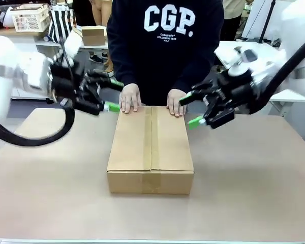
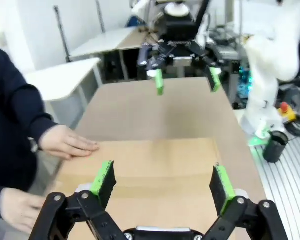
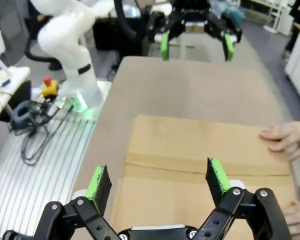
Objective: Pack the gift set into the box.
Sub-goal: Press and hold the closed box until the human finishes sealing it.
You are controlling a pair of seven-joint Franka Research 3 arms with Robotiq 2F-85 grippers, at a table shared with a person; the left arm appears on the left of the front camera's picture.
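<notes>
Cardboard box lies closed on the table under a person's hands; left tool and right tool gape empty.

Closed, taped brown carton flat at the table's middle.

"CGP." in white capitals on a dark sweatshirt
Printed large across the chest, seen just beyond the far end of the box; smaller white lines directly beneath the big letters, too fine to read.
</notes>
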